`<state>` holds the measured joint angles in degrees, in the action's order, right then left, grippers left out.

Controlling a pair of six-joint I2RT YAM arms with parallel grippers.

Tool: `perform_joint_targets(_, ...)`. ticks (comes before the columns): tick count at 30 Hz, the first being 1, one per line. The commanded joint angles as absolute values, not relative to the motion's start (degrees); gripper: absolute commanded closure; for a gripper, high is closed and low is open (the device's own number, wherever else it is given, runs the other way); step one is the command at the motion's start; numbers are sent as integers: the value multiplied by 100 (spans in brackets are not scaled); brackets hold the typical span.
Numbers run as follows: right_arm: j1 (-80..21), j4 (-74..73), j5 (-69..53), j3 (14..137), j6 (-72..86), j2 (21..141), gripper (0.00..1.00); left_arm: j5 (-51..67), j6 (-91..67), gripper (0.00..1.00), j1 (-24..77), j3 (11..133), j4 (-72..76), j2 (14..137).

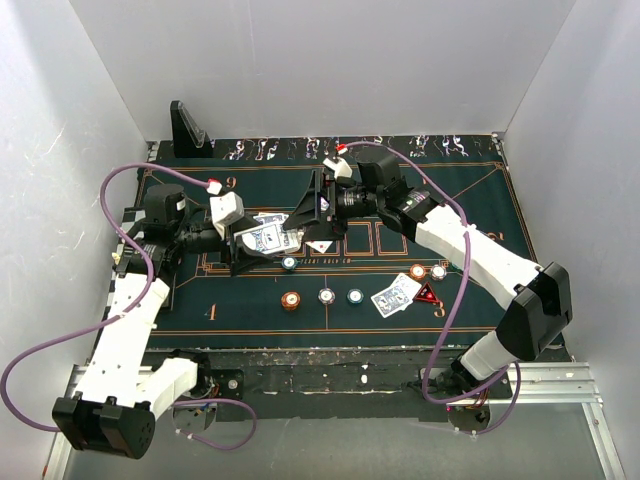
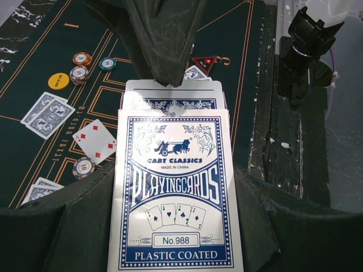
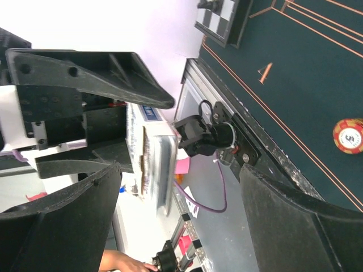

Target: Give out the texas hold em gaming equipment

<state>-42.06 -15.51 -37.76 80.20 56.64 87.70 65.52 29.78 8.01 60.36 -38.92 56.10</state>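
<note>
My left gripper (image 1: 258,242) is shut on a blue-and-white playing card box (image 2: 176,192), held up off the dark green mat (image 1: 250,310). Blue-backed cards (image 2: 173,93) stick out of the box's far end. My right gripper (image 1: 313,222) stands open right in front of that end, one finger (image 2: 164,39) above the cards. In the right wrist view the deck (image 3: 156,164) shows edge-on between its wide fingers (image 3: 62,226). On the mat lie several chips (image 1: 290,300), several pairs of blue-backed cards (image 1: 396,296), a red triangular marker (image 1: 427,294), a yellow disc (image 2: 58,81) and a face-up card (image 2: 96,140).
A black stand (image 1: 188,128) sits at the mat's back left corner. A chequered board (image 3: 224,17) lies at the mat's edge. White walls close in the table on three sides. Purple cables loop from both arms. A person's hand (image 3: 122,263) shows beyond the table.
</note>
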Motion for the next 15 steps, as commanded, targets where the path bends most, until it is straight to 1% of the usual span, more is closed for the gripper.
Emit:
perform_joint_targets(1,-4219,-538,-4025,8068,6099,8692,8,6610,3032,100,844,6091,-3867,5704)
perform_joint_targets(3,-4280,-439,-3990,8121,6143,8745,8,6566,3119,100,870,6169,-3998,5783)
perform_joint_targets(7,-4438,-711,-3938,8393,5959,8964,8,6197,3348,100,1133,6433,-4349,6020)
perform_joint_targets(11,-4535,-695,-3946,8324,6046,9132,7,5740,3436,100,1441,6740,-4543,6283)
perform_joint_targets(15,-4544,-422,-4017,8095,6266,9114,7,5468,3568,100,1520,7180,-4825,6626)
